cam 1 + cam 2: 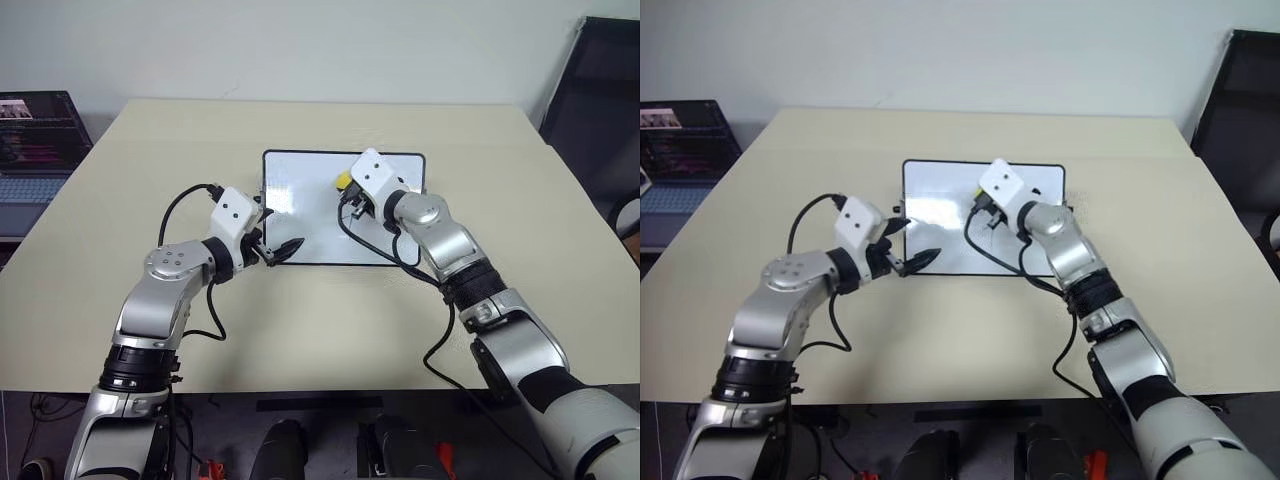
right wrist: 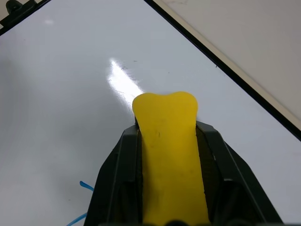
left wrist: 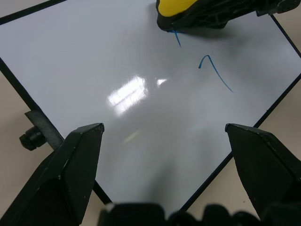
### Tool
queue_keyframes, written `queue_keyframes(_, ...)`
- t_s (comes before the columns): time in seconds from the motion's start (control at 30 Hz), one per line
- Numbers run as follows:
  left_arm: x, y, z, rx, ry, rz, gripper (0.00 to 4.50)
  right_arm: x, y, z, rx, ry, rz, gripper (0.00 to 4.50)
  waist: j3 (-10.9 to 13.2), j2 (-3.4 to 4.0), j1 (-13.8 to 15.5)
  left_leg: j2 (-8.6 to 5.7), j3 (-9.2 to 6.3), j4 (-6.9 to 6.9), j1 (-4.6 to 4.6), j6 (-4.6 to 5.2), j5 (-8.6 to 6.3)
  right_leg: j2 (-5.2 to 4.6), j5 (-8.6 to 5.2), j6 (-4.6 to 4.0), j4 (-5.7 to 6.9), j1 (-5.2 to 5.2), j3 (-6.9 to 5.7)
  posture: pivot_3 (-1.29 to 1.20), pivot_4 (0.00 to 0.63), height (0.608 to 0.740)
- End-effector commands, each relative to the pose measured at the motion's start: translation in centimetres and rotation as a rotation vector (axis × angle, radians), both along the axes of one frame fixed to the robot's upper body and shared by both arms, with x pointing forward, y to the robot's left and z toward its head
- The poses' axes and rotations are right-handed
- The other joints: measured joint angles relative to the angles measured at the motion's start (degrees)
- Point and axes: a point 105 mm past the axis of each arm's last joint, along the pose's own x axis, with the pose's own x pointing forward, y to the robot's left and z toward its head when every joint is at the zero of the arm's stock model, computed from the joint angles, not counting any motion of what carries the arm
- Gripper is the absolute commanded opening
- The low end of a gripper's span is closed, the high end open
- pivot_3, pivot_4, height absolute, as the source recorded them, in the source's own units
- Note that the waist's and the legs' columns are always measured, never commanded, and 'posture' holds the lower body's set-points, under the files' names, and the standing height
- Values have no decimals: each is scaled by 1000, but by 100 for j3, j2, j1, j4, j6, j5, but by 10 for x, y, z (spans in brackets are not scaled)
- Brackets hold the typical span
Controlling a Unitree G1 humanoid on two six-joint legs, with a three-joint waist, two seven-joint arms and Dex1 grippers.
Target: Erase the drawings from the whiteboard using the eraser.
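The whiteboard (image 1: 310, 205) lies flat on the beige table, black-framed and glossy. Thin blue drawings (image 3: 214, 73) remain on it, one stroke (image 3: 178, 38) running under the eraser's edge; another bit (image 2: 80, 207) shows beside my right gripper. My right gripper (image 1: 348, 192) is shut on the yellow eraser (image 2: 169, 155), whose dark base (image 3: 202, 19) rests on or just over the board's middle. The eraser's yellow tip (image 1: 343, 180) pokes out past the fingers. My left gripper (image 1: 282, 245) hovers open over the board's near-left corner, its fingers (image 3: 80, 160) spread wide with nothing between them.
A black knob (image 3: 30, 137) sticks out from the board's short side near my left fingers. A laptop (image 1: 35, 140) sits off the table's left edge and a dark chair (image 1: 600, 90) stands at the right. Bare tabletop (image 1: 330, 330) surrounds the board.
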Motion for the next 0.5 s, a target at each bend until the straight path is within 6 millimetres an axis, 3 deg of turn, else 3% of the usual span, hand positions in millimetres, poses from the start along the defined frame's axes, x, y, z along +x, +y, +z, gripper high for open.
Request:
queue_keyframes(0.03, -4, -7, 10, 16, -45, -23, 4500, -3, 0, -12, -66, 38, 50, 1144, 0, 0, -1, 0, 0, 1, 2, 0, 0, 0, 0, 0, 2, 2, 0, 0, 150, 740)
queue_keyframes(0.2, -6, -11, 11, 15, -43, -30, 4500, -17, -1, -37, -173, 100, 127, 1144, -1, -1, -3, 1, 0, 3, 18, 0, 0, 3, -1, 1, 23, 5, 2, 0, 150, 740)
queue_keyframes(0.4, -7, -14, 11, 13, -39, -38, 4500, 5, -15, -2, -96, -59, -38, 1144, -1, -1, -3, 2, 1, 11, 25, 1, 4, 5, -3, 4, 33, 7, 6, 0, 150, 740)
queue_keyframes(0.5, -8, -15, 10, 13, -35, -43, 4500, 9, -20, 2, -93, -66, -63, 1144, -1, -1, 4, 1, 2, 13, 24, 0, 10, 4, -3, 4, 34, 7, 6, 0, 150, 740)
